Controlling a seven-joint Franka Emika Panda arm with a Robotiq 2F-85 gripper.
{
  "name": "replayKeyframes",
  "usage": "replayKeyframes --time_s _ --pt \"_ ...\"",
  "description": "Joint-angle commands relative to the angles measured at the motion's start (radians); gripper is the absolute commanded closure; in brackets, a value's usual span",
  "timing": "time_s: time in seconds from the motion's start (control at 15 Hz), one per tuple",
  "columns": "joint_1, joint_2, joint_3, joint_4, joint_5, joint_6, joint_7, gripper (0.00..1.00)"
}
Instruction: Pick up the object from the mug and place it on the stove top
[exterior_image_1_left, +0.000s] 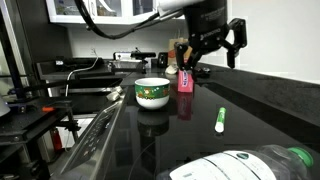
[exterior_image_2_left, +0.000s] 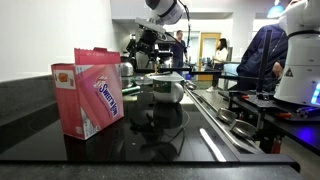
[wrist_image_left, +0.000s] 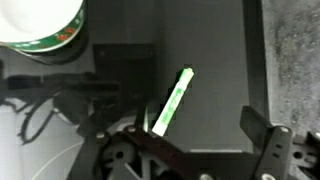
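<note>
The white stick with a green end (exterior_image_1_left: 220, 121) lies flat on the glossy black stove top (exterior_image_1_left: 190, 140), to the side of the mug and apart from it. The white mug with a green band (exterior_image_1_left: 152, 92) stands upright on the stove top. My gripper (exterior_image_1_left: 210, 45) hangs open and empty well above the surface. In the wrist view the stick (wrist_image_left: 172, 100) lies on the black surface (wrist_image_left: 215, 60) just ahead of my open jaws (wrist_image_left: 195, 140), nearer one finger, and the mug's rim (wrist_image_left: 40, 25) shows at the top corner. The mug (exterior_image_2_left: 167, 88) also shows in an exterior view.
A tall pink carton (exterior_image_1_left: 186, 80) (exterior_image_2_left: 95, 90) stands on the stove top behind the mug. A large white-and-green bottle (exterior_image_1_left: 250, 165) lies at the near edge. A grey speckled counter (exterior_image_1_left: 290, 100) borders the stove. Racks and equipment (exterior_image_1_left: 40, 100) stand on the other side.
</note>
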Motion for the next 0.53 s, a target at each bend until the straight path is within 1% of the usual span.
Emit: replayKeyframes --time_s 0.0,0.07,0.27,0.47 --pt "0.052 -0.125 -0.030 -0.104 -0.257 0.017 0.166 0.00" --pt "0.051 -0.153 -0.025 -0.113 -0.339 -0.003 0.207 0.00" --pt "0.046 -0.227 -0.007 -0.125 -0.523 -0.068 0.272 0.00" --pt "0.037 -0.285 0.019 -0.131 -0.633 -0.131 0.315 0.00"
